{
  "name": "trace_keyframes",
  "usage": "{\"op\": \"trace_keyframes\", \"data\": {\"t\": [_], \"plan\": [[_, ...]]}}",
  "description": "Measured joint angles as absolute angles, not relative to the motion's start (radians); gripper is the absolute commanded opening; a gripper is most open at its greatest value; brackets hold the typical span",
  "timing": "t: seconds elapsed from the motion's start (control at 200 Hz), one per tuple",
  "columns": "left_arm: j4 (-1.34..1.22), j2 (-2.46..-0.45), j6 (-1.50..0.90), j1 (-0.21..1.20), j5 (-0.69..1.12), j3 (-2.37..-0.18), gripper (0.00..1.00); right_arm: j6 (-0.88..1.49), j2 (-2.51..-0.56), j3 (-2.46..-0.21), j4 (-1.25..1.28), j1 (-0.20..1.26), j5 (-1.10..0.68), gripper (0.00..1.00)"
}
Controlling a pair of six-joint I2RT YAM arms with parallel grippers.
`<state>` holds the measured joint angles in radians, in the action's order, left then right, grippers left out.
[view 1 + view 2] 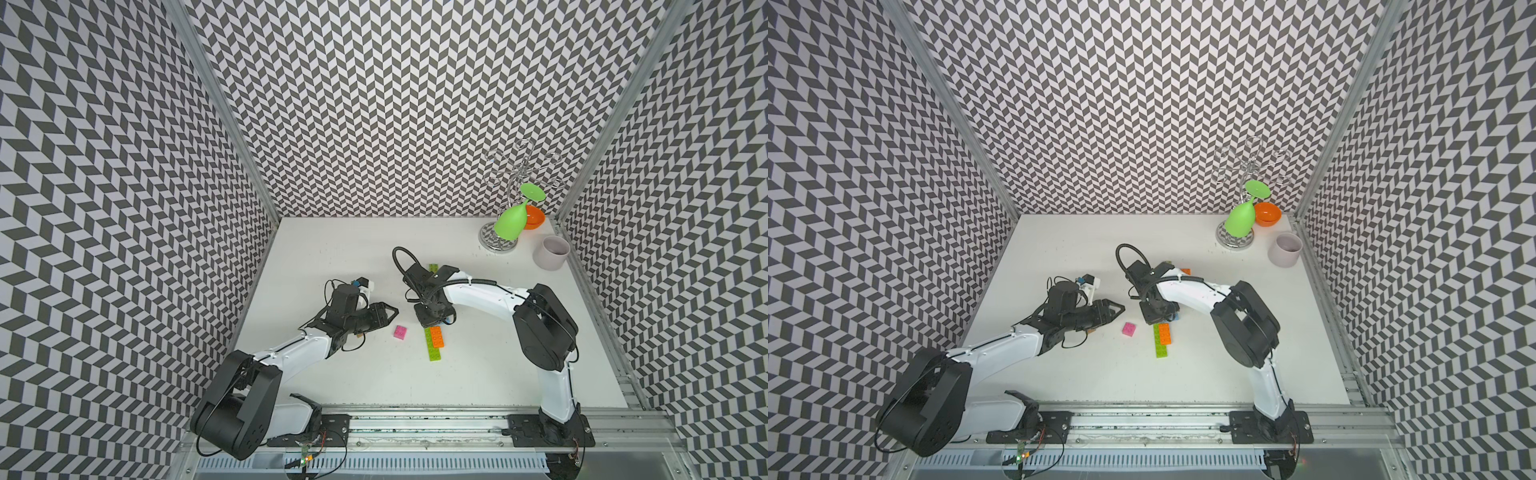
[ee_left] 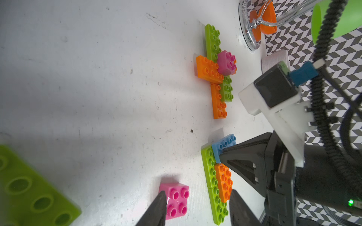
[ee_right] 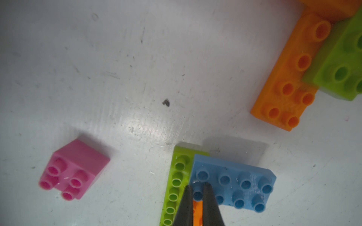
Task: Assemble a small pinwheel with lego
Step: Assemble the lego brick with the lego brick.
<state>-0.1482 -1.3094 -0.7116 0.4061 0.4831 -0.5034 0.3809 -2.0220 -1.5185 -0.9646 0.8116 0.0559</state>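
Note:
A long lime green lego brick [image 1: 429,353] lies mid-table with an orange brick [image 1: 436,337] on it. Across their far end sits a blue brick [image 3: 235,185]. My right gripper [image 3: 197,185] points down on the blue brick's corner, shut, its tips flanking one stud. A pink square brick [image 1: 400,331] lies loose just left of them. My left gripper [image 1: 392,309] hovers open beside it, holding nothing; in the left wrist view one fingertip [image 2: 159,203] overlaps the pink brick [image 2: 177,201]. Further back a joined cross of lime green, orange and pink bricks [image 2: 217,66] lies flat, mostly hidden by my right arm in both top views.
At the back right stand a wire glass rack [image 1: 519,166] holding an upturned green goblet [image 1: 509,224], an orange bowl [image 1: 536,218] and a grey cup [image 1: 555,251]. A blurred lime green brick [image 2: 29,191] lies close under the left wrist camera. Chevron walls enclose three sides.

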Motion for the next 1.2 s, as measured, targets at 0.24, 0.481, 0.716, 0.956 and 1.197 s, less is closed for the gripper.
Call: {"op": "trace_keyframes", "data": {"t": [0.24,0.481,0.716,0.956,1.197], "plan": [[-0.147,-1.309,-0.707,0.397,0.483,-0.503,0.52,0.421,-2.009,-1.495,-0.941,0.807,0.043,0.09],[-0.147,-1.309,-0.704,0.387,0.484,-0.503,0.52,0.499,-1.980,-1.449,-0.893,0.780,-0.013,0.09],[-0.147,-1.309,-0.701,0.382,0.484,-0.503,0.52,0.427,-1.983,-1.455,-0.898,0.783,-0.007,0.06],[-0.147,-1.307,-0.700,0.376,0.484,-0.503,0.52,0.320,-1.979,-1.443,-0.887,0.796,0.018,0.06],[-0.145,-1.307,-0.700,0.372,0.484,-0.503,0.52,0.337,-1.985,-1.450,-0.877,0.797,0.019,0.07]]}}
